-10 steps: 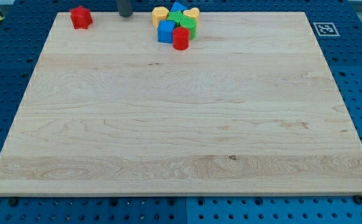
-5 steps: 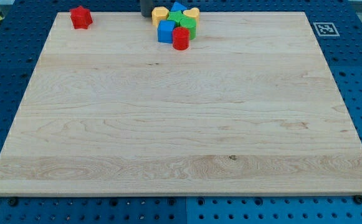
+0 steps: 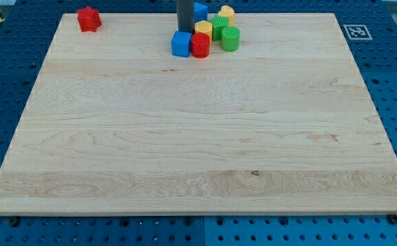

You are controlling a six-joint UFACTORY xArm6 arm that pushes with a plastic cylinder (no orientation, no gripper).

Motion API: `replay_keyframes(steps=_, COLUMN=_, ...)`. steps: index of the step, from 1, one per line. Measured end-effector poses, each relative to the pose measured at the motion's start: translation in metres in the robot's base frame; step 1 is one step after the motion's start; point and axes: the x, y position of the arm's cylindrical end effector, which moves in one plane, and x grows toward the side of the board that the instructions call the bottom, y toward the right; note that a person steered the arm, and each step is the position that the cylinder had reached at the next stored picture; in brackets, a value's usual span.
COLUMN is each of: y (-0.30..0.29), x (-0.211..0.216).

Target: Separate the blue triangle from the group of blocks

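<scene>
While my tip stands bare — holding nothing — amid the cluster, the blue triangle lies just up-right of it.

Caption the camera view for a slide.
Dark rod's tip at cluster's left, just above blue cube; blue triangle behind, on wooden board.

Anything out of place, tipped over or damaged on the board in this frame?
Nothing stands out. The blocks sit in a loose cluster at the view's top edge, with the blue triangle beside my tip. A lone red block sits at the top left. The board looks undamaged.
</scene>
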Motion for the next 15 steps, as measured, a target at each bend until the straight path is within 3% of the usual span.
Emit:
replay_keyframes(steps=2, y=-0.044, x=-0.069)
replay_keyframes(steps=4, y=-0.034, x=-0.067)
replay_keyframes(steps=8, y=0.034, x=-0.067)
replay_keyframes(steps=15, y=0.224, x=-0.069)
